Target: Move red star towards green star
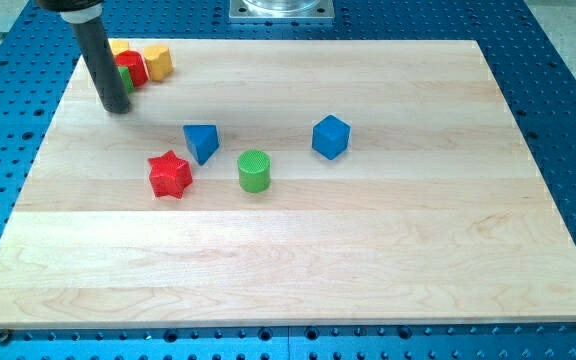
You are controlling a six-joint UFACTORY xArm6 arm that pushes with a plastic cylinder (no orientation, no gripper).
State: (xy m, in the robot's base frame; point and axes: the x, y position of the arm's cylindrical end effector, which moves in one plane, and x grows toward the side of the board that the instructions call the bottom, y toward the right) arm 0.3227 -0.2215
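Red star not yet moved.
My tip [115, 106], a bare rod with no jaws, stands well above-left of the red star [170, 175]; green star mostly hidden behind rod.

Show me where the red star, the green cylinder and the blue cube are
red star [170, 174], camera view, centre of its top face
green cylinder [254, 163], camera view, middle of its round top
blue cube [331, 137], camera view, its front corner edge
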